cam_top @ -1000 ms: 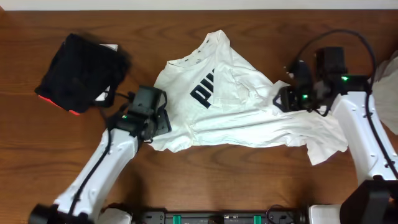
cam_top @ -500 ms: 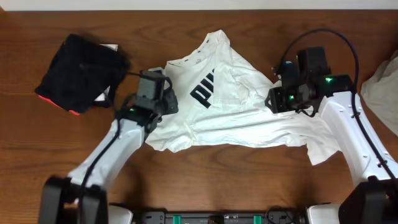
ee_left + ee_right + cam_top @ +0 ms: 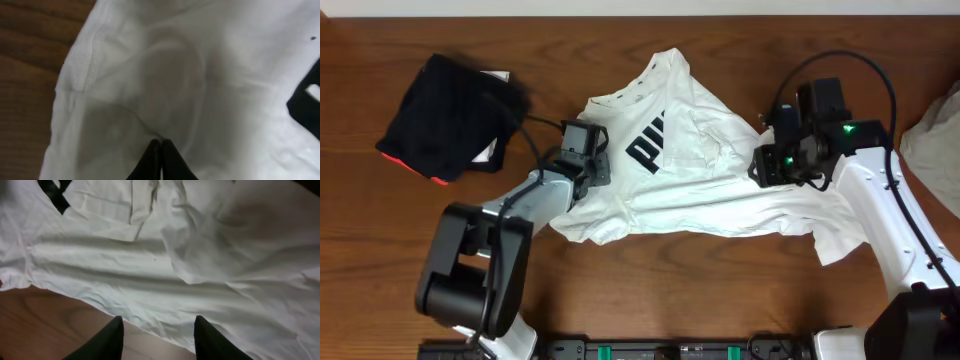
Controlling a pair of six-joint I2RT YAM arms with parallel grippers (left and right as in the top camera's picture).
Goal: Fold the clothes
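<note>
left claw [image 3: 160,146] pinches shirt [image 3: 225,75], right claw [image 3: 158,322] half-open

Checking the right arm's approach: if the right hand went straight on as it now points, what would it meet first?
Probably the white T-shirt: the right hand, jaws apart, points at its rumpled edge, with bare table just beside. Depth is unclear from the wrist view.

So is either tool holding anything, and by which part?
The left tool is shut on the white T-shirt, pinching a fold just inside its stitched edge. The right tool is open, holding nothing.
</note>
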